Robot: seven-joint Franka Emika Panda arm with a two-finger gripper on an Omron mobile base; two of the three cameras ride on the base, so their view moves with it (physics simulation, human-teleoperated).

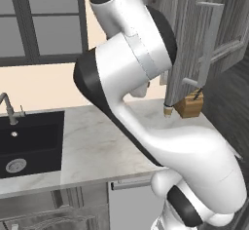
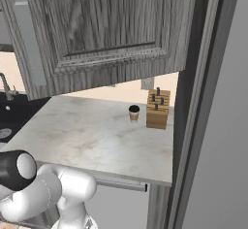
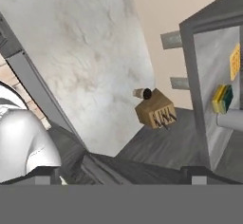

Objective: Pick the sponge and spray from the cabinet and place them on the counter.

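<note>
Two items wait inside the cabinet (image 3: 201,76): the sponge (image 3: 221,98) on the shelf and the spray (image 3: 230,121) just beside it. Your end effector (image 3: 121,173) is spread wide, holding nothing. Risk: clipping the open cabinet door (image 2: 104,29) or toppling the spray while reaching. On the tabletop (image 2: 92,131), the knife block (image 2: 158,108) and coffee cup (image 2: 134,113) stand near the drop area.

- The pale grey cylindrical spray bottle (image 3: 231,120) is cut off by the hand view's right edge; its nozzle is unseen.
- The white robot arm (image 1: 146,102) hides part of the marble-look worktop (image 1: 92,146).
- The black inset sink (image 2: 7,121) is cut off at the left edge.
</note>
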